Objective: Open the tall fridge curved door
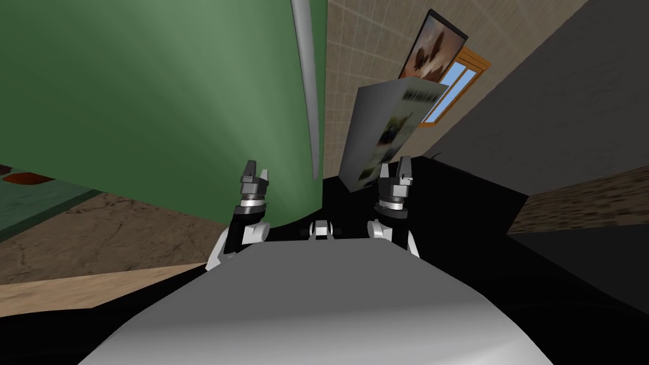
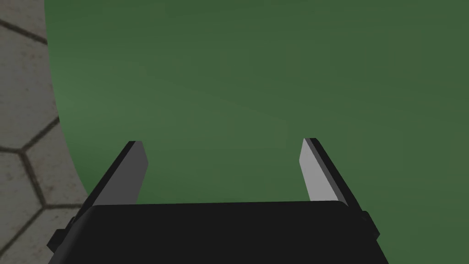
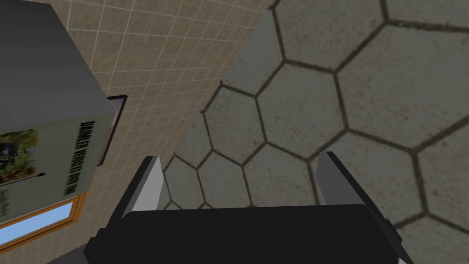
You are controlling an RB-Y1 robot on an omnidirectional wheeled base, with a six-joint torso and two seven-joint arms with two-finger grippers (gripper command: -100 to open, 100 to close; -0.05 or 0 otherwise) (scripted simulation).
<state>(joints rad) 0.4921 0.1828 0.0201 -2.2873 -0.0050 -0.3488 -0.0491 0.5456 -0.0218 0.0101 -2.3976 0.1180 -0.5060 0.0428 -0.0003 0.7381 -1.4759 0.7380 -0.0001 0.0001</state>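
Note:
A tall green curved fridge door (image 1: 158,95) rises in front of me on the left, with a long grey handle (image 1: 307,82) running along its right edge. My left gripper (image 1: 255,171) is raised close in front of the door's lower part, left of the handle. In the left wrist view its fingers (image 2: 137,172) stand open with nothing between them, and the green door surface (image 2: 256,82) lies beyond them. My right gripper (image 1: 396,170) is up at the same height, to the right of the door, and its fingers (image 3: 151,183) are open and hold nothing.
A grey box with a printed front (image 1: 380,136) stands right of the fridge, before a tiled wall (image 1: 361,44) with a picture and a window. A dark wall (image 1: 570,127) runs along the right. A black area (image 1: 456,215) lies below it. A brown surface (image 1: 89,234) is at left.

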